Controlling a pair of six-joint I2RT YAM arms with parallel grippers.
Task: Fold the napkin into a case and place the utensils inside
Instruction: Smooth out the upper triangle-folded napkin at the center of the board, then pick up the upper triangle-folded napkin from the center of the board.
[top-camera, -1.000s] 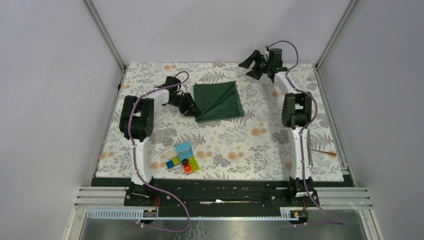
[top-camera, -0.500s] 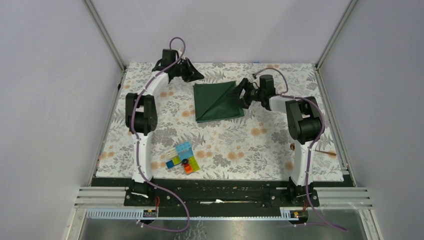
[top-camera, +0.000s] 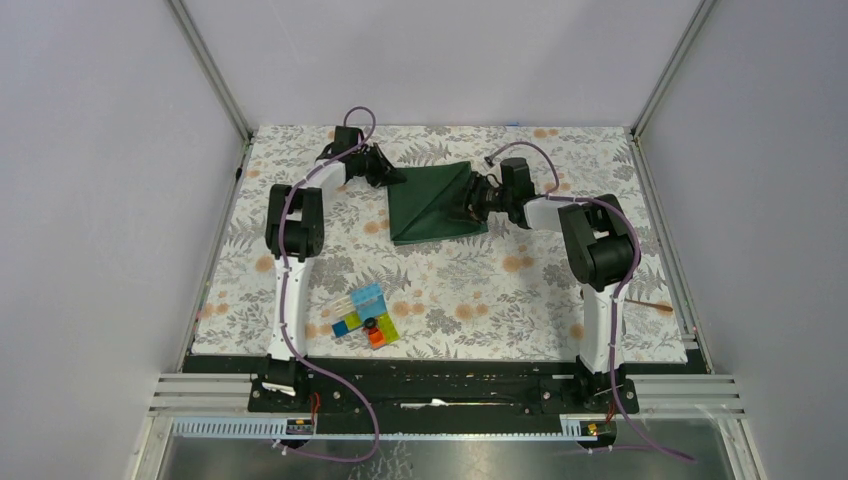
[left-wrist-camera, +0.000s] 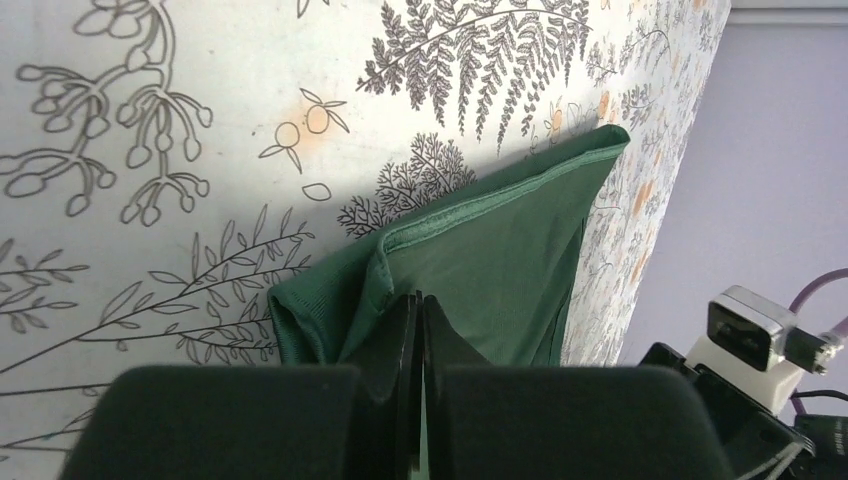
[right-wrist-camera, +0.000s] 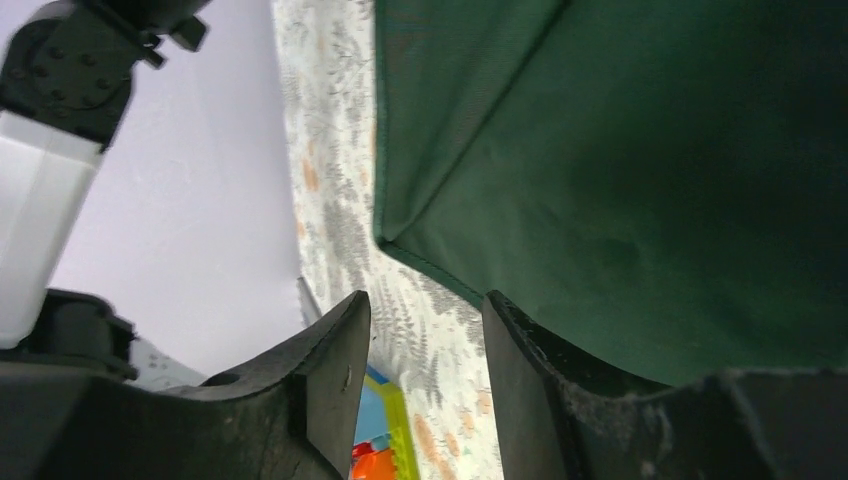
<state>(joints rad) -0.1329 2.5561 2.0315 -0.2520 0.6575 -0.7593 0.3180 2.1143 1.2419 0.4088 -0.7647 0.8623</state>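
Observation:
The dark green napkin (top-camera: 436, 202) lies folded with a diagonal crease on the floral cloth at the back middle. My left gripper (top-camera: 388, 177) is at its far left corner. In the left wrist view the jaws (left-wrist-camera: 420, 298) are shut, with the bunched napkin corner (left-wrist-camera: 330, 315) and a sliver of green cloth between them. My right gripper (top-camera: 472, 198) is at the napkin's right edge. It is open (right-wrist-camera: 425, 300), with one finger above the napkin (right-wrist-camera: 620, 150). The copper spoon's handle (top-camera: 652, 304) lies at the far right. The silver utensil is hidden behind the right arm.
A cluster of colourful plastic blocks (top-camera: 365, 318) sits near the front left of the middle and also shows between my right fingers (right-wrist-camera: 385, 440). The floral table covering (top-camera: 470, 290) is bounded by grey walls at the back and sides.
My left gripper moved back to the napkin's far left corner and shut. My right gripper moved toward the front, over the napkin's right edge.

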